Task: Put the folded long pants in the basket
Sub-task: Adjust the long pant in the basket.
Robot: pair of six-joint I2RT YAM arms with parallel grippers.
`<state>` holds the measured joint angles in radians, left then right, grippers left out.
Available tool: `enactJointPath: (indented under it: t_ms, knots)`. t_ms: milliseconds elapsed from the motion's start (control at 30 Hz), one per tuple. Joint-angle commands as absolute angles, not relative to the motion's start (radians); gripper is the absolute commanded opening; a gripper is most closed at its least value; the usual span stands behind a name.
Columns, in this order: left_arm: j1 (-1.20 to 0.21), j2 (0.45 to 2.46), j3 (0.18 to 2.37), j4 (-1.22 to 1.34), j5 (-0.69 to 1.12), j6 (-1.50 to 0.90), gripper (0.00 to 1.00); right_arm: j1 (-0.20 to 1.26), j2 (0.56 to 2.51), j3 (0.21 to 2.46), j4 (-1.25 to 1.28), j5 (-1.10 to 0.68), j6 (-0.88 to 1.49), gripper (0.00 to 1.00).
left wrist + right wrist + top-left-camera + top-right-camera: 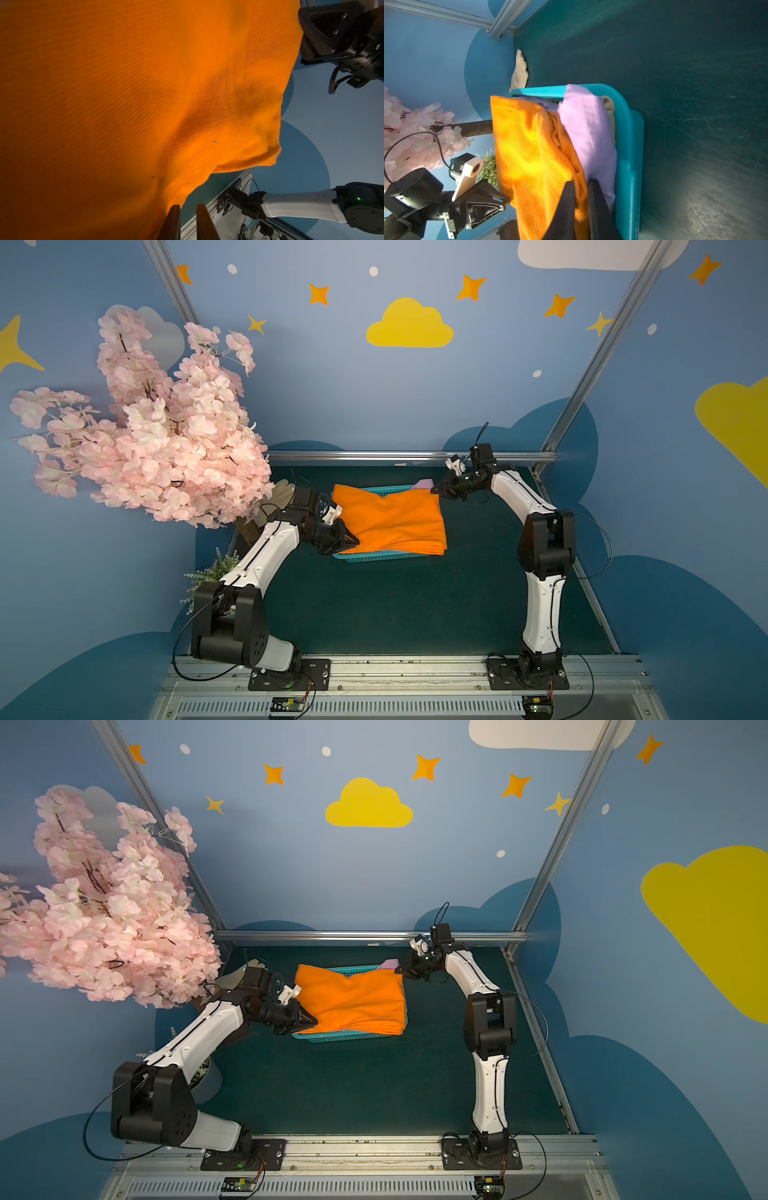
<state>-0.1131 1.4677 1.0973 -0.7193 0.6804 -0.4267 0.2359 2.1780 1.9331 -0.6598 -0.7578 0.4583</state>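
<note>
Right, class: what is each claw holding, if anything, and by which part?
Only the right claw holds the orange pants over the basket. The left claw is empty beside the near corner on its side, and the right claw grips the far corner on its side.

orange pants (390, 522) rumpled, overhanging basket (374, 558) (turquoise, perforated) | lilac pants (587, 133) beneath, corner poking out
</note>
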Motion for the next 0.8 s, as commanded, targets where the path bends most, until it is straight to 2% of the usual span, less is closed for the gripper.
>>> enactJointPath:
  t_ms: [0,67,133,433,567,600,733,767]
  knots:
    - [-0.109,1.468,1.093,-0.738,0.684,-0.408,0.19,0.231,2.152,2.006,-0.659,-0.766,0.459,0.12]
    - [-0.109,1.465,1.092,-0.739,0.683,-0.406,0.19,0.229,2.167,2.011,-0.667,-0.779,0.463,0.25]
    - [-0.108,1.464,1.091,-0.741,0.683,-0.402,0.19,0.23,2.17,2.005,-0.682,-0.769,0.452,0.3]
    - [-0.107,1.463,1.092,-0.744,0.687,-0.399,0.19,0.242,2.145,1.958,-0.686,-0.78,0.43,0.25]
    - [-0.106,1.46,1.09,-0.745,0.688,-0.397,0.19,0.25,2.165,1.977,-0.7,-0.796,0.422,0.28]
    - [-0.106,1.461,1.089,-0.745,0.69,-0.397,0.19,0.251,2.172,1.985,-0.709,-0.797,0.418,0.25]
    - [-0.106,1.459,1.088,-0.748,0.686,-0.394,0.19,0.26,2.17,1.998,-0.705,-0.79,0.42,0.0]
    - [-0.105,1.459,1.087,-0.75,0.684,-0.394,0.19,0.261,2.171,2.006,-0.699,-0.791,0.426,0.0]
